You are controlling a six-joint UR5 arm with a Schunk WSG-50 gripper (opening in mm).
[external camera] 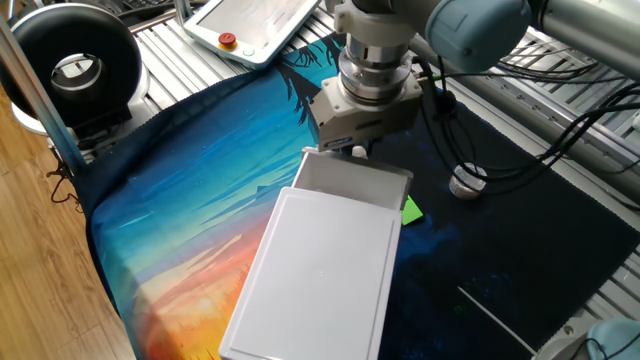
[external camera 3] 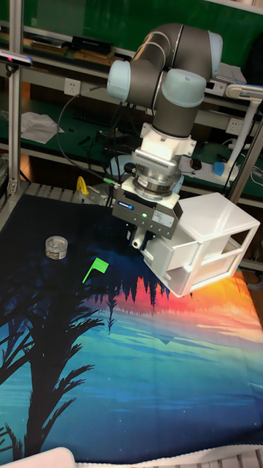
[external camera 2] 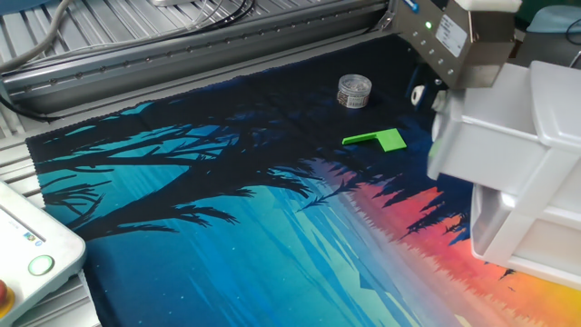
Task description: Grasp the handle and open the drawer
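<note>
The white box (external camera: 320, 270) lies flat on the painted cloth, and its drawer (external camera: 355, 181) sticks out of the end nearest the arm. In the other fixed view the drawer (external camera 2: 481, 136) shows as a thin-walled tray pulled left out of the box (external camera 2: 549, 209). My gripper (external camera: 352, 151) stands at the drawer's front face, shut on the handle, which is almost fully hidden between the fingers. In the tall view the gripper (external camera 3: 141, 238) sits at the upper left of the drawer (external camera 3: 175, 263).
A green plastic piece (external camera 2: 379, 139) lies on the cloth near the drawer front. A round clear jar (external camera 2: 354, 91) stands further back. A teach pendant (external camera: 255, 25) and a black round device (external camera: 75, 60) sit beyond the cloth's edge.
</note>
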